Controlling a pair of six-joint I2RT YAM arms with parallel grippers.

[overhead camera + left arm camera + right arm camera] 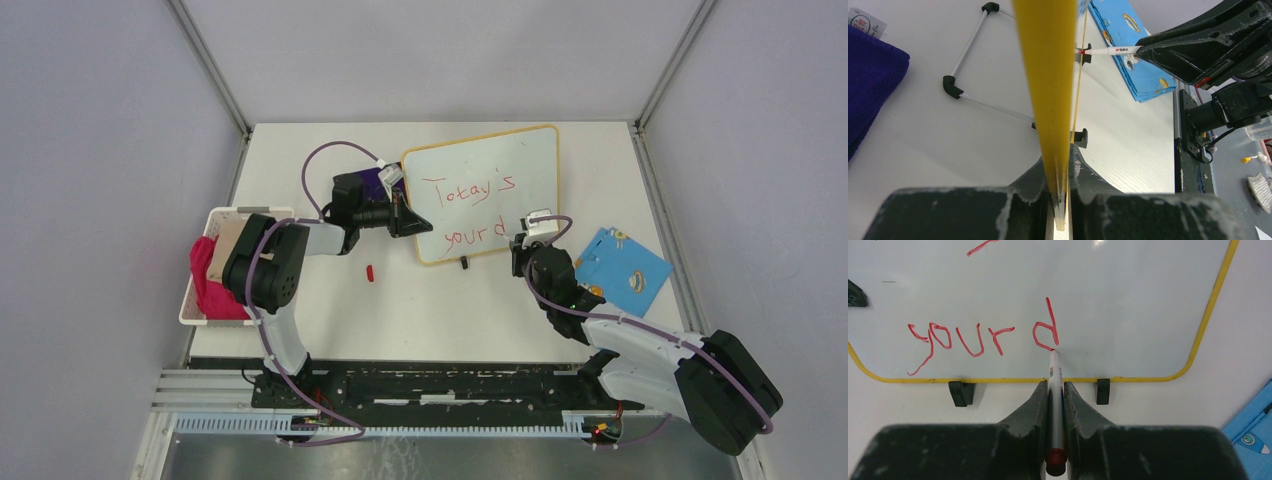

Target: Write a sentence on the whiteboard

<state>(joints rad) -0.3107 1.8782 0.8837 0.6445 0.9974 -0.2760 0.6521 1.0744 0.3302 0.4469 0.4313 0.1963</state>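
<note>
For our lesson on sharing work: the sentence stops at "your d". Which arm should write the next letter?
Right: its jaws grip the marker, tip on the board at the d. The left jaws clamp the board's edge.

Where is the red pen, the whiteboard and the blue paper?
Red pen (1054,371): right wrist view, white barrel just below its tip.
Whiteboard (535,150): top view, bare white upper right part.
Blue paper (622,262): top view, its middle.

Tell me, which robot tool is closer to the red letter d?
Right. The right tool holds the marker whose tip touches the d. The left tool clamps the whiteboard at its opposite edge, across the board from it.
</note>
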